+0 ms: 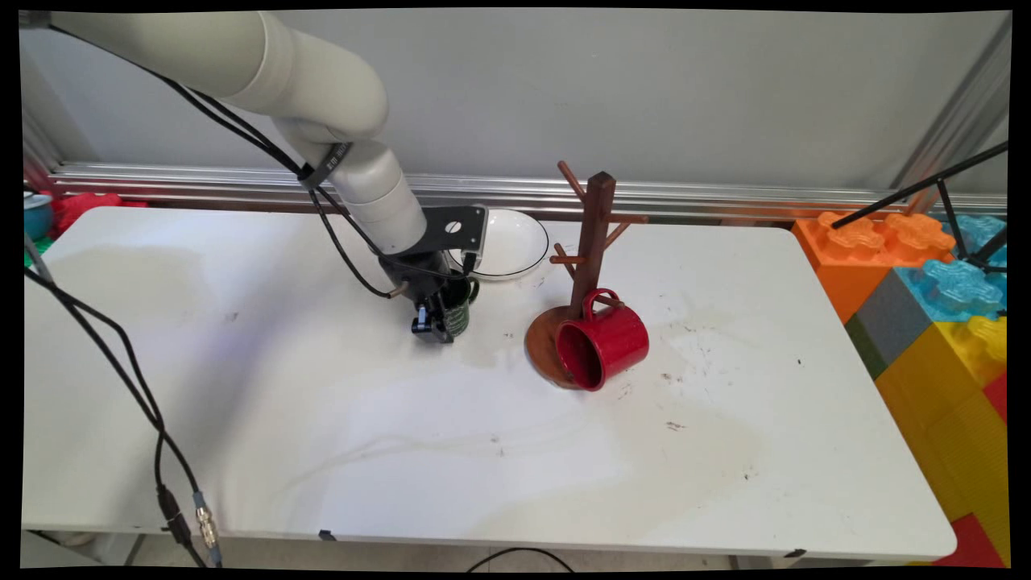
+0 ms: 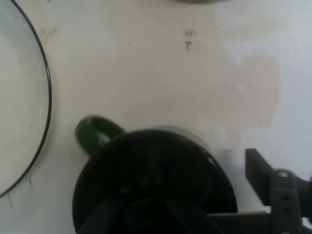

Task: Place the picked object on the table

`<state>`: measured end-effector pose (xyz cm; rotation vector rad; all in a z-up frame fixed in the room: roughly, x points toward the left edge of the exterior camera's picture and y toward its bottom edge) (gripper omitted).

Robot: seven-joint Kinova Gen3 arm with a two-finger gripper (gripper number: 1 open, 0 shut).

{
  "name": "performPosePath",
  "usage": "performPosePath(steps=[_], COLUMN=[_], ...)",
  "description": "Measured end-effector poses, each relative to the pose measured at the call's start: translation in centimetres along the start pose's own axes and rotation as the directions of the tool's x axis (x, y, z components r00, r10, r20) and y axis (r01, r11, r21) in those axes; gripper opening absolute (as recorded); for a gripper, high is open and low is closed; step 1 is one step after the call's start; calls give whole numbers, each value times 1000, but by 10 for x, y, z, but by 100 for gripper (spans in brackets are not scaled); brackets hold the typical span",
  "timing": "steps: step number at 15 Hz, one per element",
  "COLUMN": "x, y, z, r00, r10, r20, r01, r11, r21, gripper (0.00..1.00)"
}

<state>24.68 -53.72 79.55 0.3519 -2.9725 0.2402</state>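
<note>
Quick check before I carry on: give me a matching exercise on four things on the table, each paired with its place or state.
Things:
1. green mug
2. red mug
3. white bowl
4. wooden mug tree

Places or states:
A. upright, at mid-table
B. on its side against the tree's base
C. at the tool
D. by the far edge, behind the arm

Pairs: 1-C, 2-B, 3-D, 4-A

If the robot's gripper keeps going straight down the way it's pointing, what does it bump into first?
Probably the green mug: the gripper points down right at it, and the mug's dark opening fills the hand view. Below lies the white table.
</note>
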Motion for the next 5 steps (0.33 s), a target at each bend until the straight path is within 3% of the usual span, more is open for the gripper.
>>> performPosePath(steps=[5], x=[6], y=[-1], z=[-7], r00=[999], r10=[7], r20=[-47], r01=[-7], r11=[1000], r21=[8], gripper=[100])
